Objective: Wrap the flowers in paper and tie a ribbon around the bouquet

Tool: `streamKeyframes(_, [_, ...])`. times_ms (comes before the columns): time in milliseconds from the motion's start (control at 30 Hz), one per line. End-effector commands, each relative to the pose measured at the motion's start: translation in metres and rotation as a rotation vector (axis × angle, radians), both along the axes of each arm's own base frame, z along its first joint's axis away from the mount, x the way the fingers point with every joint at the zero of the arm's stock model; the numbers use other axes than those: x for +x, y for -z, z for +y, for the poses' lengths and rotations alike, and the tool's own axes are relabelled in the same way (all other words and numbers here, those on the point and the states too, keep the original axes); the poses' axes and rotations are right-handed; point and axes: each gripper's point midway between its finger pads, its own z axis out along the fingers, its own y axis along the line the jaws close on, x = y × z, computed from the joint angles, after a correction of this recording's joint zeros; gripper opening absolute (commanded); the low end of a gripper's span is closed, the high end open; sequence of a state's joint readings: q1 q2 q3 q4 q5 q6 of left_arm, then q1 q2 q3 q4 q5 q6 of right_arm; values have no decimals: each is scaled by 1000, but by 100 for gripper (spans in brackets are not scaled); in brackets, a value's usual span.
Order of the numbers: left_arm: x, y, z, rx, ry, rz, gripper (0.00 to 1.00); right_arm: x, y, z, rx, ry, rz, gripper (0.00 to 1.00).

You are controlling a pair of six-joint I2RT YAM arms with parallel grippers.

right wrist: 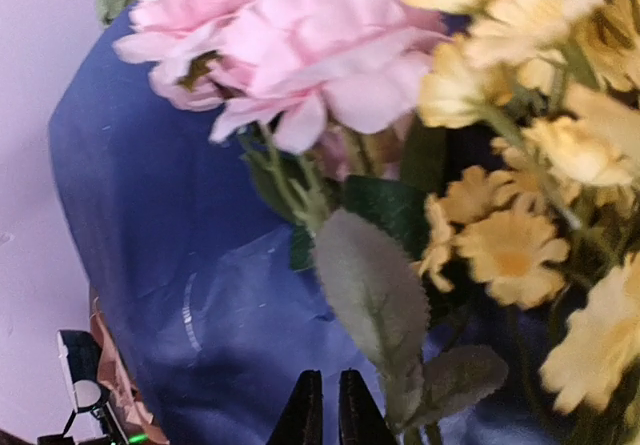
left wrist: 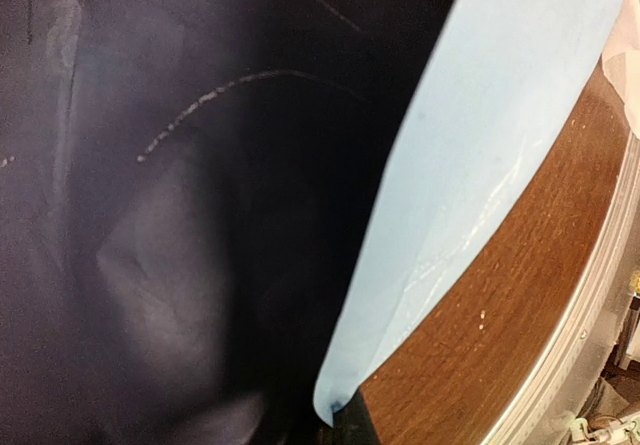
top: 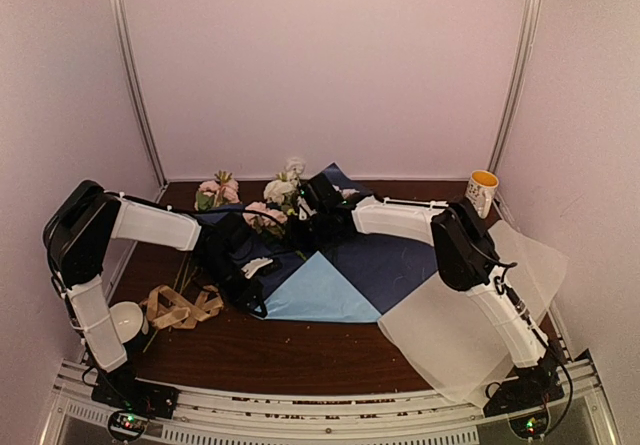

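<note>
Step in hand, as I read it: wrapping, i.e. folding the paper over the flowers. The flowers lie on the paper's far part. The ribbon isn't used yet; it sits loose on the tabletop, just off the paper's left edge.

L gripper: on the paper's left part, jaws together. In the wrist view a light-blue flap stands up w/ its lower corner ending right where the fingers sit, so it's prob. pinched on the paper edge. The pads themselves barely show.

R gripper: over the paper's middle, tips nearly together w/ a thin slit, nothing seen between. A leaf + pink and yellow blooms are just beside the tips, navy paper behind.

To do it well:
- L should carry the flap in a low arc across the stems, not pull outward. A tug would likely drag the whole sheet + shift the blooms.
- R is best used as an anchor, closed tips pressing on stems, not petals.
- Aim for heads showing past the paper's far edge, stems covered.
- The sheet looks thin and creases easily, so go slow and let go only once the flap lies over.

Also there: loose pink flowers just off the paper's far-left corner, and a mug well off its far-right.
</note>
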State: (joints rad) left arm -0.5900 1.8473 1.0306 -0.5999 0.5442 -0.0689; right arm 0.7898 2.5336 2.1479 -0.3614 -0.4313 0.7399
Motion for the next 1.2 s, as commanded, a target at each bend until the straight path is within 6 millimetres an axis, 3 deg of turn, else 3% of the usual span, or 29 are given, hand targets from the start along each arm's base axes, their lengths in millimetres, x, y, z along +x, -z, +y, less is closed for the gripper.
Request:
streamKeyframes(0, [-18,39,32,175,7,62,0,27,-7,-2,-37,138,-56,7])
streamKeyframes(167, [-18,39,32,179,9,62,0,39,-10,-6,-69,202,-90,5])
streamKeyframes(467, [-19,39,35,191,9,64,0,72,-17,-52,-69,359,-108,4])
streamKeyframes(600, [-20,39,35,191,8,67,0,86,-22,-54,-39,382,-109,4])
streamKeyframes(667, [-20,40,35,191,7,69,0,87,-36,-44,14,348,-124,4])
streamKeyframes(833, [-19,40,34,187,5,69,0,67,-110,-4,290,139,-173,4])
streamKeyframes(967, [-20,41,33,186,6,73,0,36,-151,-6,360,42,-177,4])
streamKeyframes(1067, [-20,41,33,183,3,74,0,4,-149,-22,343,31,-159,3])
streamKeyframes(1167, [-20,42,34,184,-1,75,0,-31,-119,-43,273,35,-91,2])
